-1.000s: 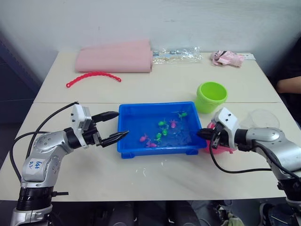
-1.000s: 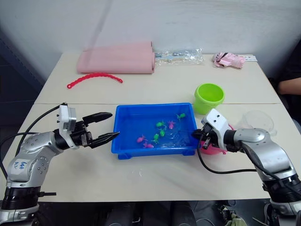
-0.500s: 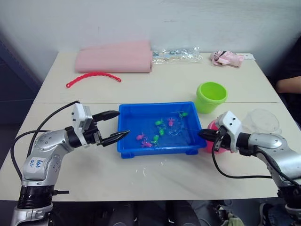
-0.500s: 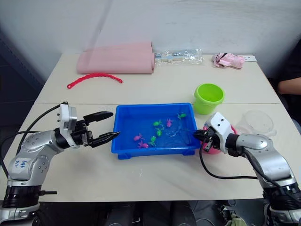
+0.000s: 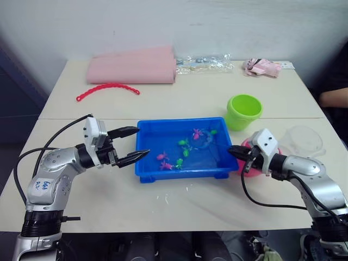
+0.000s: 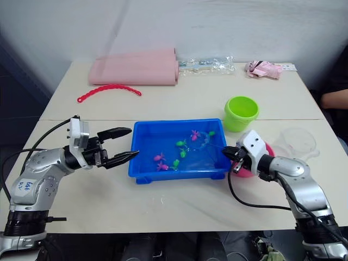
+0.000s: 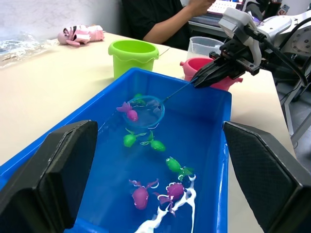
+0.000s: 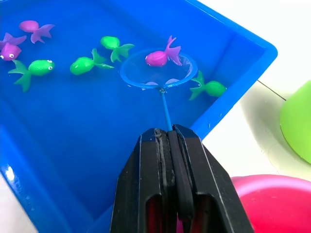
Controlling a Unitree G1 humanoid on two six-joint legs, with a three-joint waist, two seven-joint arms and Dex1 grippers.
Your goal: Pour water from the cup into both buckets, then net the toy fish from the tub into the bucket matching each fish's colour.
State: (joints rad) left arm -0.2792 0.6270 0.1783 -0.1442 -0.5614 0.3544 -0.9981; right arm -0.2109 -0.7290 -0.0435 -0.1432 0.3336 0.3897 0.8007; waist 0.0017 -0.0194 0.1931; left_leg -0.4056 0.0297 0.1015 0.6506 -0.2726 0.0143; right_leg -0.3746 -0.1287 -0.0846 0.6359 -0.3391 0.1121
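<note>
Hidden: the pink bucket (image 5: 251, 161) sits behind the right pincer (image 5: 232, 150), so much of its rim and wall is covered; the clear cup (image 5: 303, 138) by the desk's right edge is faint against the pale top.
Cut off: a person's arm (image 5: 333, 98) shows at the right edge of the head view, the rest out of frame.
Hard to make out: the contents of the clear plastic bag (image 5: 205, 61) at the far side.
Fish count: seven toy fish (image 8: 91, 62) in the tub (image 5: 147, 132), four green and three pink-magenta; one pink fish (image 8: 162, 56) lies inside the net's hoop.
Net: the net (image 8: 158, 69) hangs low over the tub's far right part, its thin handle running back to the right pincer.
Right pincer: pressed together on the end of the net handle, just beside the tub's right rim.
Left pincer: the left pincer (image 5: 133, 145) is spread wide, holding nothing, at the tub's left rim.
Buckets: two; the green bucket (image 5: 244, 111) stands beyond the tub's right far corner, the pink one touching or just beside the right rim.
Other things: one pink rolled mat (image 5: 132, 65), one red beaded strip (image 5: 107, 88), one small pink toy (image 5: 262, 67), all at the far side.
Surface: two pale beige desks (image 5: 179, 92) pushed together, a seam running between them.
Room: a plain white wall (image 5: 179, 22) behind.
</note>
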